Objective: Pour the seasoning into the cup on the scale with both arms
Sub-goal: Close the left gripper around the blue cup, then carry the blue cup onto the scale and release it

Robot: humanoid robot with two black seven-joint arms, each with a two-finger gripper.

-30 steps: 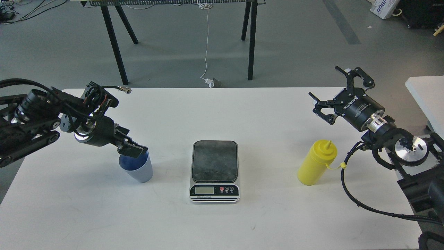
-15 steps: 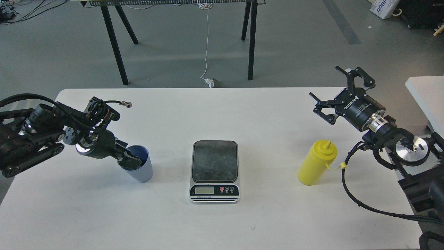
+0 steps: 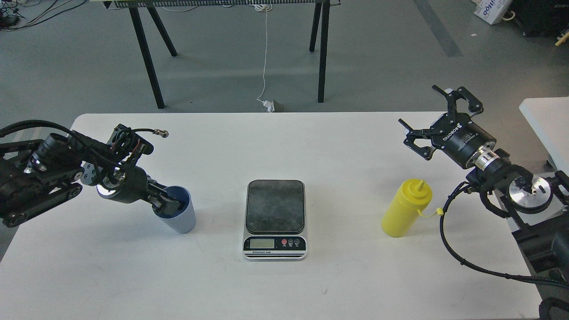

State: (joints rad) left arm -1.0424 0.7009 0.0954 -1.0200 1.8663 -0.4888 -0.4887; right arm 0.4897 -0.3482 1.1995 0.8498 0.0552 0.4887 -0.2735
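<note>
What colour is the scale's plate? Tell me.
Dark grey, smudged; the scale shows best in the head view.

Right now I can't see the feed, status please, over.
Left gripper at the light-blue ribbed plastic cup's rim, grip unclear. Right gripper open, above yellow squeeze bottle. Grey-plated kitchen scale bare.

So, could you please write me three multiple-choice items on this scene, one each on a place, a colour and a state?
1. Where does the small light-blue ribbed plastic cup stand?
A. on the table left of the flat dark-plated kitchen scale
B. on the scale
C. right of the scale

2. What colour is the pointed-nozzle plastic squeeze bottle?
A. red
B. yellow
C. green

3. How is the right gripper?
A. clamping the bottle
B. open, holding nothing
C. inside the cup

Answers: A, the weighing plate is bare; B, its body is plainly yellow; B, its fingers are spread behind the bottle.
</note>
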